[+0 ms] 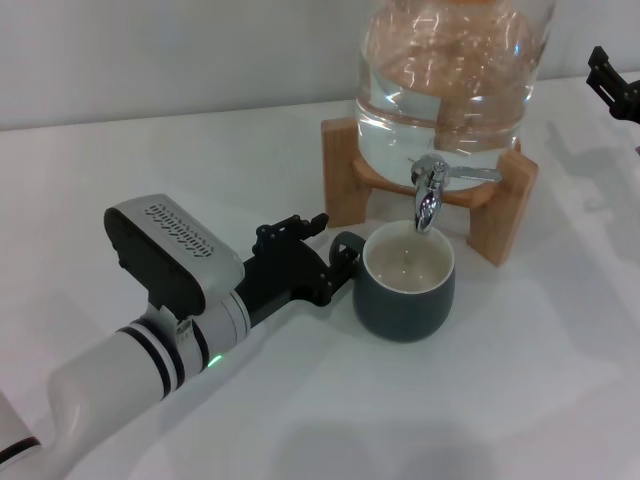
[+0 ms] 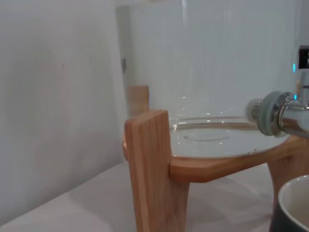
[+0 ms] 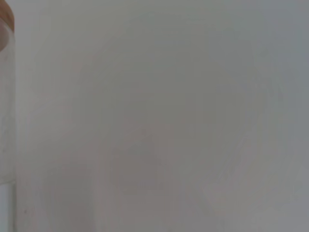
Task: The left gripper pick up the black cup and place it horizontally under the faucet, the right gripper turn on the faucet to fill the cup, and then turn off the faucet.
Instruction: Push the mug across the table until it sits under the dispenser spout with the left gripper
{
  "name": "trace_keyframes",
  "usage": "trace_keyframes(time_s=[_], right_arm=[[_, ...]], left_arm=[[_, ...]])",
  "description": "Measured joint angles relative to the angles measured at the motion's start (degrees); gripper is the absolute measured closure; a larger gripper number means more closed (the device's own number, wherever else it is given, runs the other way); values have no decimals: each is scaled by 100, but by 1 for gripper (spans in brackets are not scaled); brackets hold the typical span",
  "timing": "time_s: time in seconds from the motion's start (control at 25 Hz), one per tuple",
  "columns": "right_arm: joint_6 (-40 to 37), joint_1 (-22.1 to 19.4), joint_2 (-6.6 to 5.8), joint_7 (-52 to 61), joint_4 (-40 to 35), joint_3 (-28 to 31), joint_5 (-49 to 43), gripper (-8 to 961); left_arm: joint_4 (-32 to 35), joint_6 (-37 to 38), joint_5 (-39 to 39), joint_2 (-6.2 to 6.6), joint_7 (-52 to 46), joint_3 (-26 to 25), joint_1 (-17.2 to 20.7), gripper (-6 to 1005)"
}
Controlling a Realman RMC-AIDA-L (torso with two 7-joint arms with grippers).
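A big glass water jar (image 1: 450,70) sits on a wooden stand (image 1: 495,215) toward the far edge of the white table (image 1: 540,400), right of centre. The left gripper (image 1: 335,262) reaches in low from the near left, its long arm running diagonally toward the stand. Its fingers are at the loop handle of the black cup (image 1: 405,285), but I can't tell whether they're clamped on it or slack. The cup stands upright just in front of the stand, its open mouth directly under the spout of the faucet (image 1: 432,192). The faucet's thin lever sticks out to the right, parallel to the table's far edge. That's where the right gripper (image 1: 612,84) must come: it hangs well off at the far right edge, fingers seemingly apart, so the lever lies to its left and lower, toward the near edge.
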Motion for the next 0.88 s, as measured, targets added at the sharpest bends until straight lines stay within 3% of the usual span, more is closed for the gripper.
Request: trace_keyframes(time_s=[0.88], right_arm=[[129, -37, -6, -13, 70, 0, 0, 114]], left_arm=[[316, 27, 54, 38, 152, -21, 309, 466]])
